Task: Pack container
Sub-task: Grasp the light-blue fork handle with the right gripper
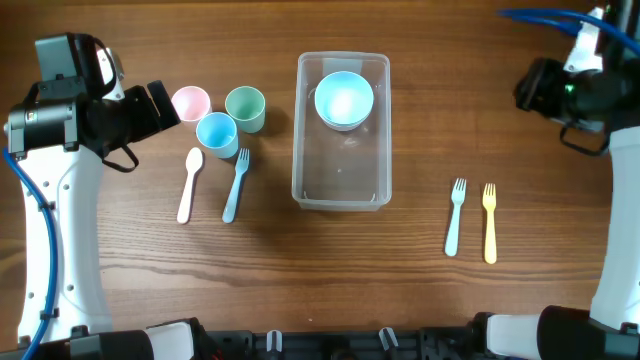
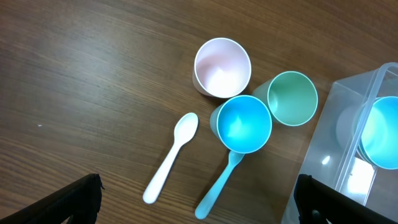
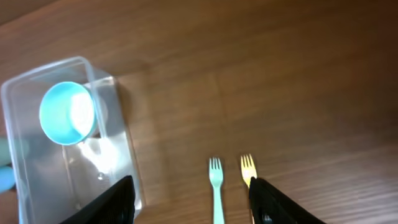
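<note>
The container (image 1: 340, 175) stands on the wooden table (image 1: 400, 290) at the centre of the overhead frame, a little above the middle, its long side running up and down. In its upper end you have a light blue bowl (image 1: 344, 98), mouth up.

Your left gripper (image 2: 198, 185) is spread wide. Its two dark fingers sit at the bottom corners of the left wrist view, holding nothing and touching nothing. It hangs near the cups at the upper left of the overhead frame. There a pink cup (image 1: 190, 102), a green cup (image 1: 245, 108) and a blue cup (image 1: 216, 133) stand close together, mouths up, near the tub's left wall. Below them a white spoon (image 1: 189, 185) and a blue fork (image 1: 236, 185) lie side by side, the fork's head reaching the blue cup.

Your right gripper (image 3: 191, 186) is likewise spread apart and empty, at the upper right edge of the overhead frame. At the lower right a light blue fork (image 1: 456, 215) and a yellow fork (image 1: 489, 222) lie parallel, tines up-frame, well apart from the tub.
</note>
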You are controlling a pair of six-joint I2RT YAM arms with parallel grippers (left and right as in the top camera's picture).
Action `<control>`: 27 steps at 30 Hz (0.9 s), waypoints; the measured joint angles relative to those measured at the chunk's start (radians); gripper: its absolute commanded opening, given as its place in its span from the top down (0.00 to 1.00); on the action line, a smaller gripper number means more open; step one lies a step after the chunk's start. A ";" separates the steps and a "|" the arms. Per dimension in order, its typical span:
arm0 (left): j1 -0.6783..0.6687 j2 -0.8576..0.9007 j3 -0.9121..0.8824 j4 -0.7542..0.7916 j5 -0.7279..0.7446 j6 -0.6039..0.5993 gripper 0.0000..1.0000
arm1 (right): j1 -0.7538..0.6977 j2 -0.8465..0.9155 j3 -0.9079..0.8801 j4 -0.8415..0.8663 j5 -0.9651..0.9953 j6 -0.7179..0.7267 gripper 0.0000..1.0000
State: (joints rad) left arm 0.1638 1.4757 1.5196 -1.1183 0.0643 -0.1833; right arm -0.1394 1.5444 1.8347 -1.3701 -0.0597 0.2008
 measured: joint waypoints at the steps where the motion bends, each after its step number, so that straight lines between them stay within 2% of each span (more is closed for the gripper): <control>1: 0.000 0.000 0.000 0.000 0.000 0.000 0.00 | 0.000 0.000 -0.024 -0.003 -0.001 0.000 0.44; 4: 0.000 0.000 0.000 0.000 0.000 0.000 0.00 | 0.016 -0.001 -0.187 0.035 -0.009 0.003 0.47; 9: 0.000 0.000 0.001 0.001 -0.003 0.000 0.00 | 0.070 0.008 -0.642 0.289 -0.056 0.023 0.48; 15: 0.000 0.000 0.001 0.000 -0.007 0.000 0.00 | 0.117 0.008 -1.018 0.541 -0.044 0.065 0.53; 25: 0.000 0.000 0.001 0.000 -0.007 0.000 0.00 | 0.117 0.010 -1.040 0.613 -0.002 0.129 0.52; 27: 0.000 0.000 0.001 0.000 -0.006 0.000 0.00 | 0.117 0.037 -1.040 0.634 -0.002 0.143 0.58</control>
State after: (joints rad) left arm 0.1638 1.4757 1.5208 -1.1183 0.0578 -0.1833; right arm -0.0223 1.5818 0.7952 -0.7357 -0.0620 0.3443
